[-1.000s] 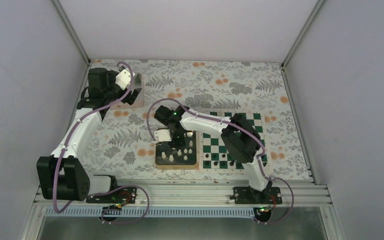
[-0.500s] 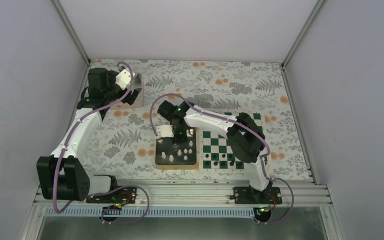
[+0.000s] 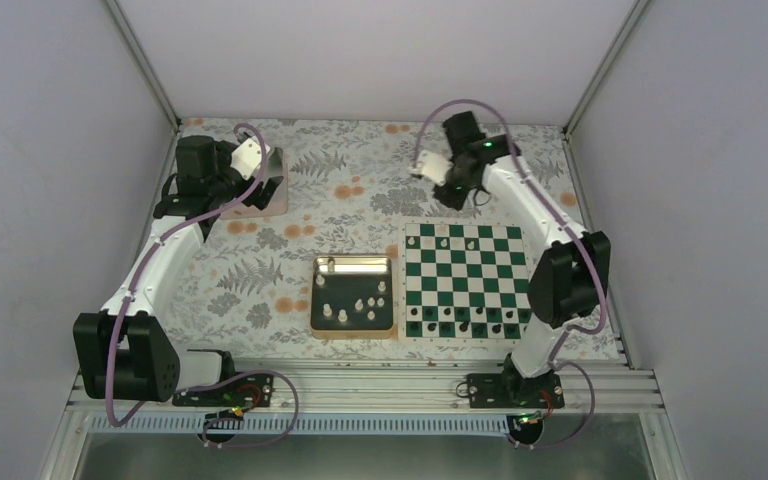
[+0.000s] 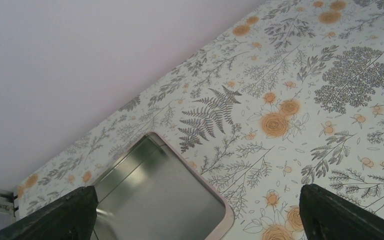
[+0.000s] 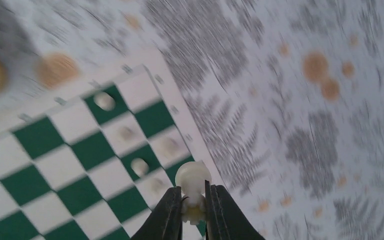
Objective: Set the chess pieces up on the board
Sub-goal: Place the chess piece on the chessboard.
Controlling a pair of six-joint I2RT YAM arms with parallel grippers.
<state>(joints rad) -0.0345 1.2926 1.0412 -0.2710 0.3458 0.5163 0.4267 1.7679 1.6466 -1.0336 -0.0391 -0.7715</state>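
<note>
My right gripper (image 5: 193, 205) is shut on a small white chess piece (image 5: 192, 179), held above the far edge of the green and white board (image 5: 40, 137). In the top view this gripper (image 3: 451, 189) hangs beyond the board's (image 3: 465, 300) back edge. A few white pieces (image 3: 457, 243) stand on the far rows, and black pieces (image 3: 450, 327) on the near row. More white pieces (image 3: 358, 305) lie in the gold-rimmed tray (image 3: 352, 333). My left gripper (image 4: 200, 212) is open and empty over a metal tin (image 4: 155, 197) at the back left.
The metal tin (image 3: 268, 186) lies at the back left under the left arm. The gold-rimmed tray stands just left of the board. Enclosure walls ring the flowered tabletop (image 3: 360, 180).
My right arm has swung from over the gold-rimmed tray up and away to beyond the board's far edge, carrying a white piece. The left arm has not moved.
</note>
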